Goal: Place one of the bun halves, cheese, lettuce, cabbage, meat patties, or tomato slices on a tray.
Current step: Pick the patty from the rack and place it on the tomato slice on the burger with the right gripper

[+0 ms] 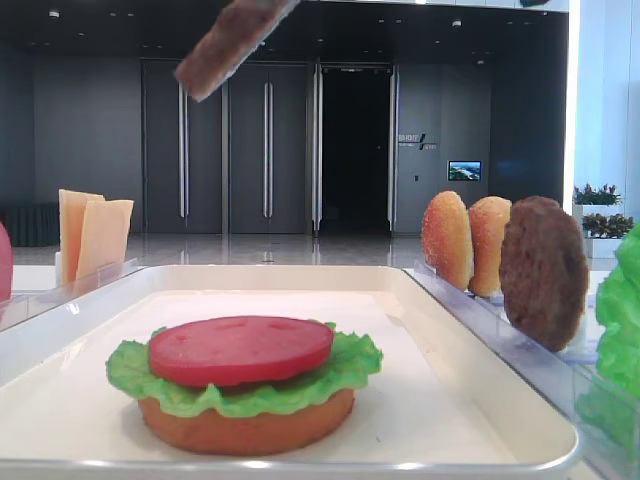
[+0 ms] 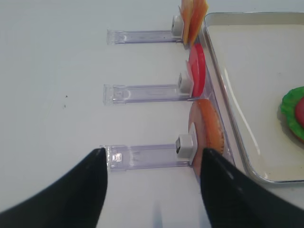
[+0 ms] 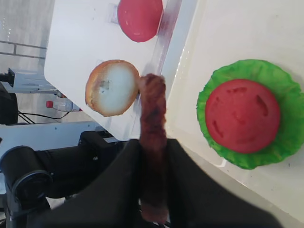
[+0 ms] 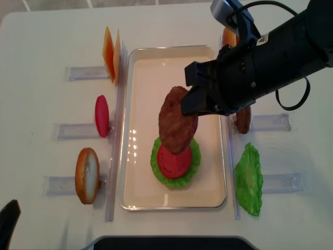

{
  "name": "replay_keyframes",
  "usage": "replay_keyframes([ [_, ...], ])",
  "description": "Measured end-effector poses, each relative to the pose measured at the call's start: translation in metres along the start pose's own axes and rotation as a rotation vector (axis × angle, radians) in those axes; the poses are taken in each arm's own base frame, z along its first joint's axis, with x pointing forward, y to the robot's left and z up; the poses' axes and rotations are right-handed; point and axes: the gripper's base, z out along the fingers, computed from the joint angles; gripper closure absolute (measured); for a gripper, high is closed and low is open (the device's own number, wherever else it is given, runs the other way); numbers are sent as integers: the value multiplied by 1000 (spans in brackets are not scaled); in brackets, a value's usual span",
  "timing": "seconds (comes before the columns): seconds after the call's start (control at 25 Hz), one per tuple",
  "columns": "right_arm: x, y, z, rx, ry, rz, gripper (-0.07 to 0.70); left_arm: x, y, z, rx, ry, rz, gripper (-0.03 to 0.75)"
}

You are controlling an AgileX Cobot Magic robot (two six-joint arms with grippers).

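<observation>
On the near part of the tray (image 1: pixel 470 400) sits a stack: a bun half (image 1: pixel 245 425) at the bottom, a lettuce leaf (image 1: pixel 340 370) spread over it, and a tomato slice (image 1: pixel 240 350) lying flat on top. Above this stack, clear of it, hangs a meat patty (image 4: pixel 177 125), tilted and gripped at one edge by the right gripper (image 4: pixel 195 101), whose fingers are clenched on it; in the right wrist view the patty (image 3: pixel 153 142) runs edge-on between the two dark fingers (image 3: pixel 199 190), with the tomato and lettuce on the tray below and off to one side. The left gripper (image 2: pixel 152 190) hovers over the bare table (image 2: pixel 57 71) left of the tray, its fingers spread apart and grasping nothing. Just ahead of it another bun half (image 2: pixel 209 137) stands on edge at the end of a clear rack (image 2: pixel 142 156), close against the tray's rim; behind it a second tomato slice (image 2: pixel 195 71) stands in the next rack, and farthest back the cheese slices (image 2: pixel 192 19) stand in the third. On the right side of the tray, a second lettuce leaf (image 4: pixel 248 179) lies nearest, a darker patty (image 1: pixel 543 272) stands upright in the middle rack, and behind it two more bun pieces (image 1: pixel 470 240) stand side by side.
</observation>
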Motion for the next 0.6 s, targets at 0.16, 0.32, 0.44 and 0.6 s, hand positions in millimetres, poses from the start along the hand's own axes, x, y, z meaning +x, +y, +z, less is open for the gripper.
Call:
replay_keyframes([
  [0.16, -5, -8, 14, -9, 19, -4, 497, 0, 0, 0, 0, 0, 0, 244],
  [0.32, -8, -15, 26, -16, 37, -10, 497, 0, 0, 0, 0, 0, 0, 244],
  [0.44, -10, -21, 35, -21, 47, -10, 497, 0, 0, 0, 0, 0, 0, 244],
  [0.6, -12, -30, 49, -21, 71, -8, 497, 0, 0, 0, 0, 0, 0, 244],
])
